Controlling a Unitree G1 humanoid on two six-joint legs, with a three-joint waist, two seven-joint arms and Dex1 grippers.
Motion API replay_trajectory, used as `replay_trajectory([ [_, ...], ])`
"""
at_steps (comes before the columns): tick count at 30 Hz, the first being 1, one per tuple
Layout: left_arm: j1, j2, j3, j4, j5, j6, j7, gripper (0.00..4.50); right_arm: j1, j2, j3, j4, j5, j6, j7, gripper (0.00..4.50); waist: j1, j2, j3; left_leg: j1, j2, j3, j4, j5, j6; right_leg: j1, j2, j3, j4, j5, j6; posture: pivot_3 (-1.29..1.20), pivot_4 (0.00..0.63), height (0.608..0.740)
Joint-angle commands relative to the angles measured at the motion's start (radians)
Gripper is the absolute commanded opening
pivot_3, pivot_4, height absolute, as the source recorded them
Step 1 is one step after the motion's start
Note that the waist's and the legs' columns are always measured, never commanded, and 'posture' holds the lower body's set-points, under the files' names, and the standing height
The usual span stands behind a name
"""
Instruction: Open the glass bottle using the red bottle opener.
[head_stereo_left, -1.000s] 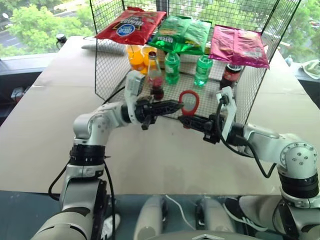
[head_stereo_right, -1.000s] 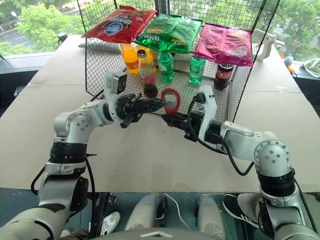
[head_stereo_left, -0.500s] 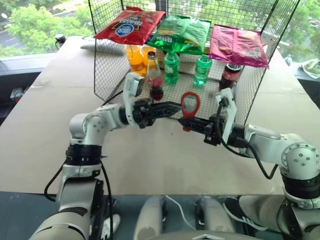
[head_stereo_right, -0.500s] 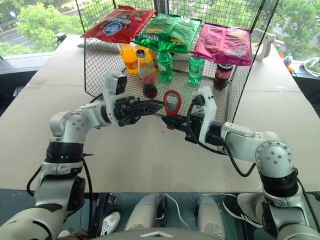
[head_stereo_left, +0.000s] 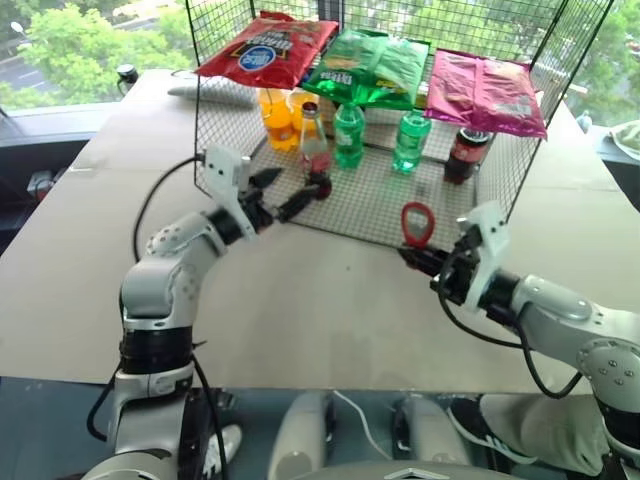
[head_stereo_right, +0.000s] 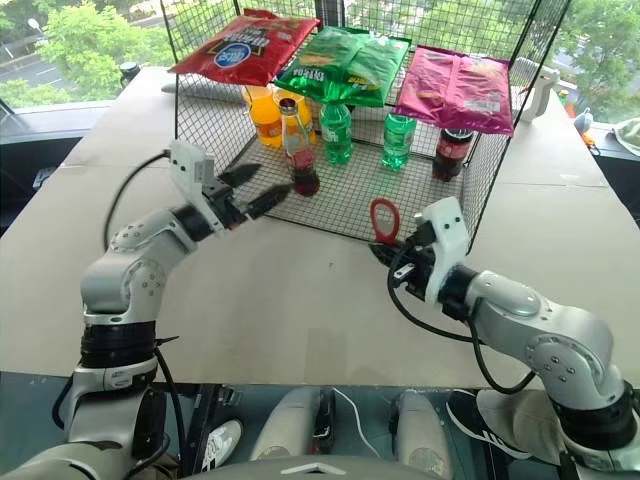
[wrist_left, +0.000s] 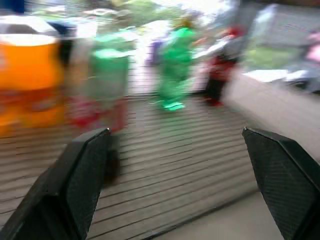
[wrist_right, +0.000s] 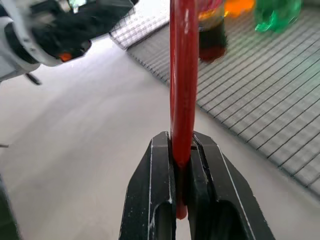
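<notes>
On the tan table (head_stereo_left: 80, 250), the left gripper (head_stereo_left: 282, 192) hangs at the front left corner of the black wire-mesh crate (head_stereo_left: 380, 205), pointing toward the two o'clock direction. Its two black fingers (head_stereo_left: 266, 180) are spread wide apart and hold nothing; in the left wrist view they stand far apart with the crate floor between them.

Just beyond those fingertips, at their two o'clock, stands the slim clear glass bottle with a long narrow neck, a red label and dark liquid low down (head_stereo_left: 315, 152). It is upright on the crate's mesh floor, near the front left, apart from the fingers. Behind it, at its eleven o'clock, sit orange drink bottles (head_stereo_left: 276, 115). To its right stand two green plastic bottles (head_stereo_left: 347, 135), then a squat dark bottle with a red cap (head_stereo_left: 464, 152) at the right wall. Three snack bags lie on top of the crate: a red one (head_stereo_left: 262, 50), a green one (head_stereo_left: 368, 68) and a pink one (head_stereo_left: 485, 92).

In front of the crate's right half, the right gripper (head_stereo_left: 418, 256) is clamped tight on the short handle of the small flat red bottle opener with a large open ring head (head_stereo_left: 416, 222). The ring stands upright above the fingers, at twelve o'clock from them, well apart from the glass bottle, which lies toward its ten o'clock. In the right wrist view the closed fingers (wrist_right: 161, 200) pinch the opener edge-on.
</notes>
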Motion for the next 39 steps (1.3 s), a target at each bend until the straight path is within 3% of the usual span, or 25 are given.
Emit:
replay_trajectory([
  [1, -0.060, -0.013, 0.016, 0.076, 0.010, -0.071, 0.012, 4.37, 0.019, -0.035, -0.049, -0.068, -0.067, -0.050, 0.064, 0.00, 0.003, 0.000, 0.000, 0.000, 0.000, 0.000, 0.000, 0.000, 0.000, 0.000, 0.000, 0.000, 0.000, 0.000, 0.000, 0.00, 0.150, 0.740],
  [9, -0.170, -0.041, -0.050, 0.243, 0.118, -0.178, 0.052, 4.37, 0.046, -0.060, -0.076, -0.090, -0.112, -0.040, 0.101, 0.00, 0.004, 0.000, 0.000, -0.001, 0.000, 0.000, 0.000, 0.000, 0.000, 0.001, 0.000, -0.002, -0.003, 0.000, 0.000, 0.00, 0.150, 0.740],
  [19, -0.399, -0.074, -0.099, 0.577, 0.190, -0.281, 0.027, 4.37, 0.084, -0.051, -0.093, -0.150, -0.149, -0.063, 0.105, 0.00, 0.002, -0.001, 0.000, -0.001, -0.001, 0.000, 0.000, 0.000, 0.001, 0.001, 0.001, -0.002, -0.003, 0.002, 0.005, 0.00, 0.150, 0.740],
  [39, -0.573, -0.116, -0.107, 0.913, 0.239, -0.445, -0.073, 4.37, 0.189, -0.016, -0.086, -0.215, -0.218, -0.088, 0.122, 0.00, 0.002, -0.001, 0.001, -0.002, -0.001, -0.001, 0.000, -0.001, 0.001, 0.001, 0.002, -0.002, -0.004, 0.003, 0.005, 0.00, 0.150, 0.740],
])
